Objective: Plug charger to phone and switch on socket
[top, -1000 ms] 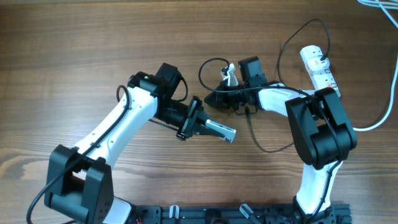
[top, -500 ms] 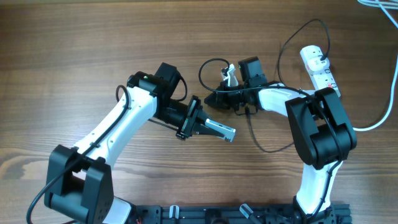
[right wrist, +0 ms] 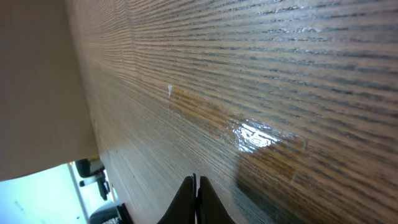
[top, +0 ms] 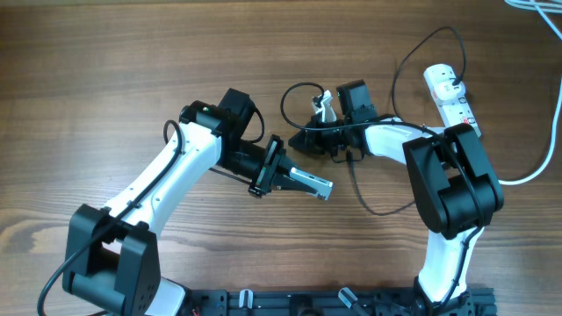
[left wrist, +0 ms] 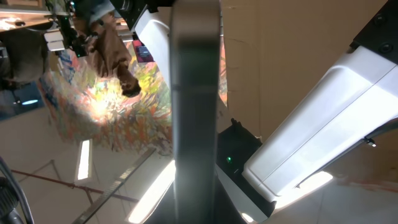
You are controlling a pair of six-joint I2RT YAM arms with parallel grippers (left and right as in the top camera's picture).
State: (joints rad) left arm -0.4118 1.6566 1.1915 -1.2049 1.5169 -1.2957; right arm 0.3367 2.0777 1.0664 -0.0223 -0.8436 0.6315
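My left gripper (top: 294,182) is shut on the phone (top: 314,185) and holds it edge-on above the table. In the left wrist view the phone (left wrist: 196,93) is a grey vertical bar between the jaws, its screen hidden. My right gripper (top: 296,139) lies low, just above and right of the phone, with its fingers (right wrist: 196,193) pressed together. The black charger cable (top: 287,95) loops from these jaws back to its black plug (top: 451,85), which sits in the white socket strip (top: 460,109) at the far right. The connector tip is hidden.
The strip's thick white cord (top: 531,178) runs off the right edge. A slack black cable loop (top: 378,211) lies on the wood beside the right arm's base. Bare wooden table (top: 132,70) lies to the left and back.
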